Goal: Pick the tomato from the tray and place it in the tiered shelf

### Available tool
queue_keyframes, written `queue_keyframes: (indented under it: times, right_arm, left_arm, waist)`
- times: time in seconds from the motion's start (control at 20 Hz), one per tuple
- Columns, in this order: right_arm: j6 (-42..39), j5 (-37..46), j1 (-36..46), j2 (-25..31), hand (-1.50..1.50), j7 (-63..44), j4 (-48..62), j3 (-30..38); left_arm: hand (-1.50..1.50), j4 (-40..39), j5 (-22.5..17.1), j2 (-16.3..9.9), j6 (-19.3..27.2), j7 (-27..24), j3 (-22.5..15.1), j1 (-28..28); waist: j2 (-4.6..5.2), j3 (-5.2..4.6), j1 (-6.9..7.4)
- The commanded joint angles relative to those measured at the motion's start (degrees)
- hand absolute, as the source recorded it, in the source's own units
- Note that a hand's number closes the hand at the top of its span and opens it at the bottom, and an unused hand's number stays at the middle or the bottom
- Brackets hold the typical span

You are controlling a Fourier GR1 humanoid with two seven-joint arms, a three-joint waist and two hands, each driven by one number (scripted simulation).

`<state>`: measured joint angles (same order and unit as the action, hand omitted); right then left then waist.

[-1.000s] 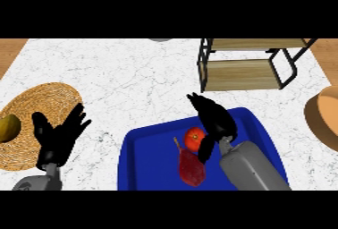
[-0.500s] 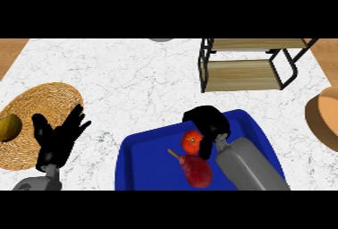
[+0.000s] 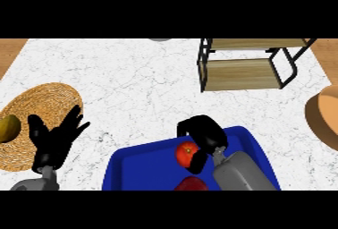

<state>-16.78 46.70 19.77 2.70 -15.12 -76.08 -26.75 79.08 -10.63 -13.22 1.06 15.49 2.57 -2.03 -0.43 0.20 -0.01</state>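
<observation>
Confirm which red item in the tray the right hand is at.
The tomato, the round orange-red one beside the right hand; the darker red item lies nearer the tray's front edge.

counter (image 3: pixel 132 76): was white marble with fine grey veins
tray (image 3: pixel 142 167): was deep, glossy blue
tomato (image 3: pixel 187 153): was red-orange
second item on the tray (image 3: pixel 192 184): was darker red
hands (image 3: pixel 206 133): were black, on grey forearms
woven mat (image 3: pixel 43 105): was straw-yellow with a ringed weave
fruit on the mat (image 3: pixel 8 128): was olive-yellow
tiered shelf (image 3: pixel 244 76): had pale wood boards in a black frame

No readable text, labels or numbers.
</observation>
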Motion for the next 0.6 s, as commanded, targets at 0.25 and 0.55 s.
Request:
queue_keyframes:
  times: [0.25, 0.55]
  right_arm:
    - [-1.76, -3.79, -3.52, 0.33, 1.5, -7.95, -14.6, 8.36]
    - [-3.12, -2.91, 0.65, -2.4, 1.5, -17.92, -33.94, 9.12]
  left_arm:
    - [0.0, -0.95, 2.96, 3.57, 3.38, 1.34, -1.84, 1.19]
    - [0.0, 0.77, 2.52, 2.53, 2.36, 2.07, -1.27, 0.99]
  waist:
    - [0.22, -0.2, -0.65]
    - [-0.22, -0.22, -1.11]
